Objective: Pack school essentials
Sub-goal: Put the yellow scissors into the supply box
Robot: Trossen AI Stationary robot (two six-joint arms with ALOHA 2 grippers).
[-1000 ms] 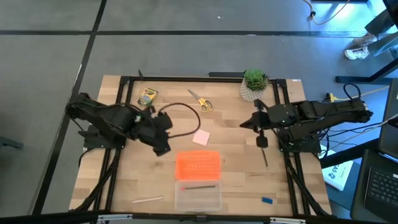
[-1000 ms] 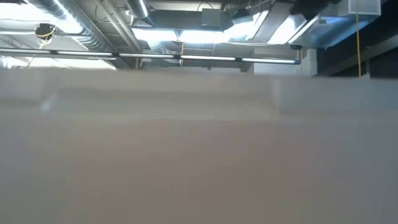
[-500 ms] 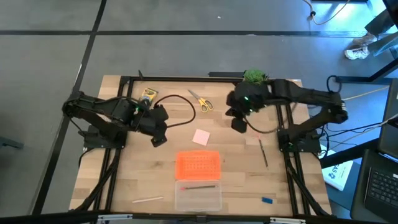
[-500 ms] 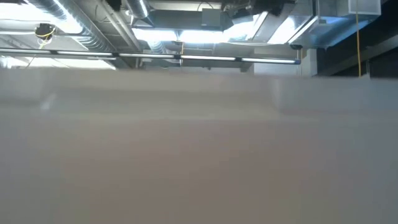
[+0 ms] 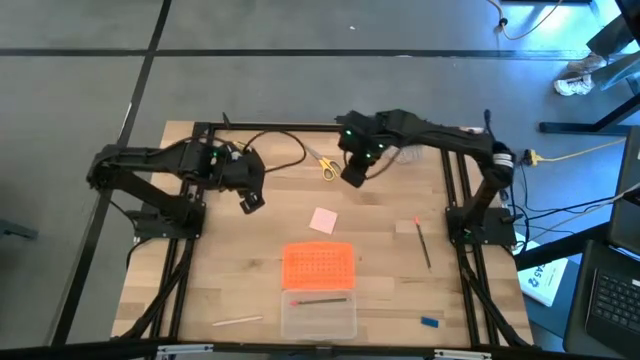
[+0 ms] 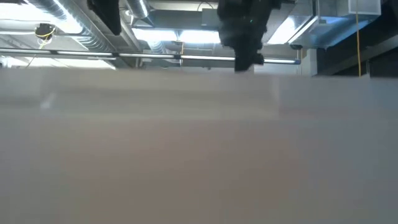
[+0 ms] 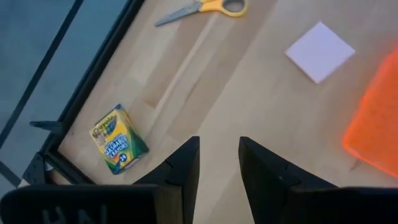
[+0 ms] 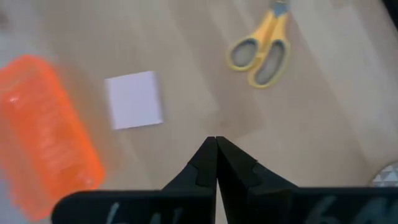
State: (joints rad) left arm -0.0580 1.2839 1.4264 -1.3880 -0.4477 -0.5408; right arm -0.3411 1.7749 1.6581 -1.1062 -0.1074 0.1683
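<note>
The yellow-handled scissors (image 5: 322,165) lie flat near the table's far edge, and also show in the right wrist view (image 8: 264,46). The pale pink pad (image 5: 323,220) lies flat at mid-table. The green-and-yellow crayon box (image 7: 118,146) lies by the far left frame rail; the left arm hides it in the high view. A thin pencil (image 5: 425,245) lies to the right, a pale one (image 5: 237,321) near the front left, and a blue piece (image 5: 430,322) at the front right. My left gripper (image 5: 250,203) is open and empty, left of the pad. My right gripper (image 5: 352,178) is shut and empty, just right of the scissors.
The clear case (image 5: 318,315) stands at the front centre with a thin dark pen (image 5: 320,299) in it and its orange lid (image 5: 318,265) beyond it. A black cable (image 5: 285,145) loops at the far left. The right arm covers most of the plant pot (image 8: 388,177). A pale blurred surface (image 6: 199,143) fills the low view.
My right gripper has swung from the table's right side toward the far left and now stands beside the scissors, its fingers still shut. My left gripper has drawn back toward the far edge, away from the orange lid. No object has moved.
</note>
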